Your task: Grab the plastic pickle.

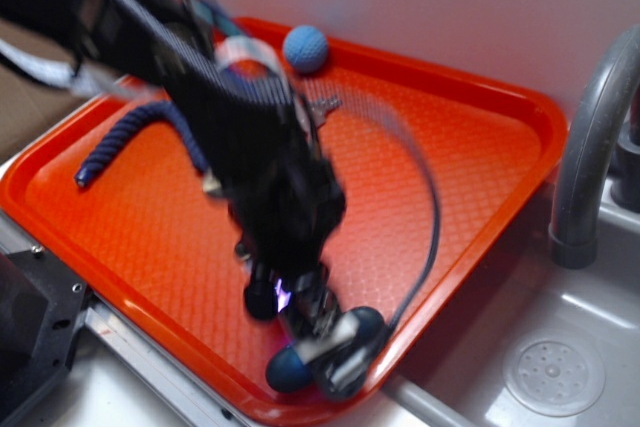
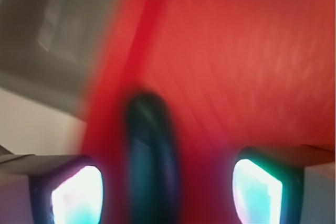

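- Near the tray's (image 1: 480, 107) front rim, the gripper (image 1: 325, 332) hangs low with its jaws spread, grasping nothing.
- Between the fingers (image 2: 79, 195) lies the pickle (image 2: 149, 156), closer to the left one, lengthwise along the rim.
- Open tray floor stretches behind; a rope (image 1: 125, 137) and ball (image 1: 305, 48) sit well apart at the far edges.

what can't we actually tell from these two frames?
- Contact: wrist view is motion-blurred; the plastic pickle sits between the gripper fingers, touching or not is unclear.
- Pickle outline: exterior view, the gripper covers most of the pickle.
- Rope: exterior, the arm hides its far end.
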Tool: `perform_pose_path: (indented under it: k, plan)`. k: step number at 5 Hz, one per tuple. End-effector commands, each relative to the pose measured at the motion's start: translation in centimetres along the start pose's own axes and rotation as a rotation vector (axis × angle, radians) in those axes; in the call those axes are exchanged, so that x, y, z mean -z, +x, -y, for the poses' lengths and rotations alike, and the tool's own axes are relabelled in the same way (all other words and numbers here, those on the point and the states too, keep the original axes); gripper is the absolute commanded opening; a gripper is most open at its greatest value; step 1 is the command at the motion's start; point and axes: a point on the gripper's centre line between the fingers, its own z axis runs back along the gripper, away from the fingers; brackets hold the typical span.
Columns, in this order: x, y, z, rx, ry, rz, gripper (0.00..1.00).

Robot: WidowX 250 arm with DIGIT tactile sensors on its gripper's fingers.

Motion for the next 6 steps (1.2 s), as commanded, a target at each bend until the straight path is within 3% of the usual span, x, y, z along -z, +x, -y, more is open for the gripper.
perform_pose_path:
  k: [1, 2, 3, 5, 6]
  plan:
    - [1.1, 0.0, 0.2, 0.026, 0.046, -0.05, 1.0]
    - [0.6, -0.4, -0.2, 0.067, 0.07, -0.046, 1.0]
    - [-0.4, -1.1, -1.0, 0.108, 0.094, -0.001, 1.0]
    - [-0.7, -0.8, -2.7, 0.069, 0.156, 0.008, 1.0]
    - [0.0, 0.2, -2.5, 0.154, 0.156, -0.058, 1.0]
